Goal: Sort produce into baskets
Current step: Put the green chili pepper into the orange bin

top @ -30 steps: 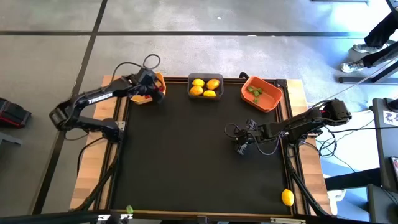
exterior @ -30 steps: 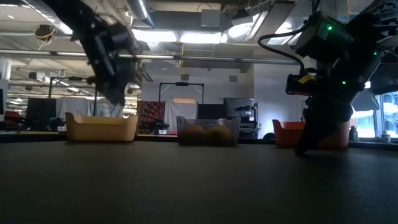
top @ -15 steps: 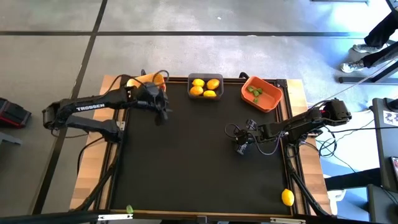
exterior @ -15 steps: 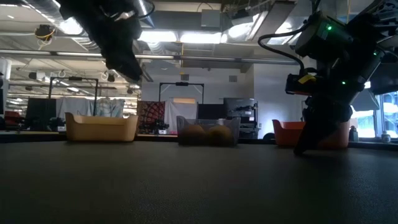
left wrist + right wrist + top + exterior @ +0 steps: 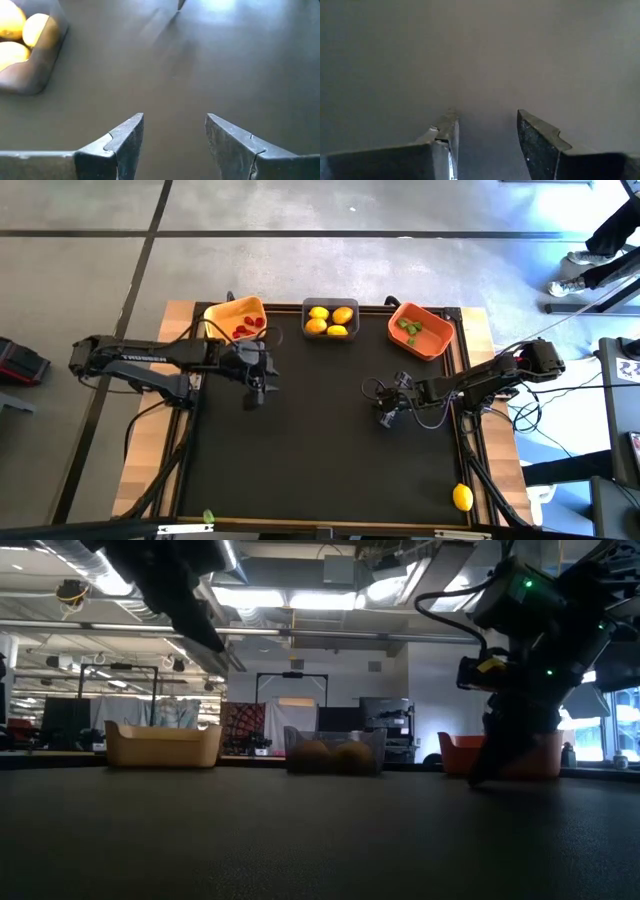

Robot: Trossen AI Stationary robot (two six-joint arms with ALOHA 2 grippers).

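Note:
Three baskets stand along the far edge. The yellow-orange one [image 5: 232,315] holds red pieces [image 5: 246,327], the dark grey one [image 5: 330,321] holds lemons [image 5: 318,313], and the orange one [image 5: 421,331] holds green pieces [image 5: 408,327]. One lemon [image 5: 462,497] lies at the table's near right corner. A green piece [image 5: 208,517] lies by the near left edge. My left gripper [image 5: 254,388] hangs open above the mat, nearer than the yellow-orange basket, with nothing between its fingers [image 5: 127,137]. My right gripper [image 5: 388,415] stands open, low over the mat right of centre, and holds nothing [image 5: 485,127].
The black mat [image 5: 320,440] lies bare between the two grippers and toward the near edge. Wooden borders [image 5: 150,430] frame it left and right. Cables [image 5: 420,405] loop around the right arm's wrist. A person's legs [image 5: 600,250] show at the far right, off the table.
My left gripper has swung away from over the yellow-orange basket toward the table's near edge and its middle, rising a little and rolling as it went. Its fingers stay as far apart as before. The red pieces in that basket now show uncovered.

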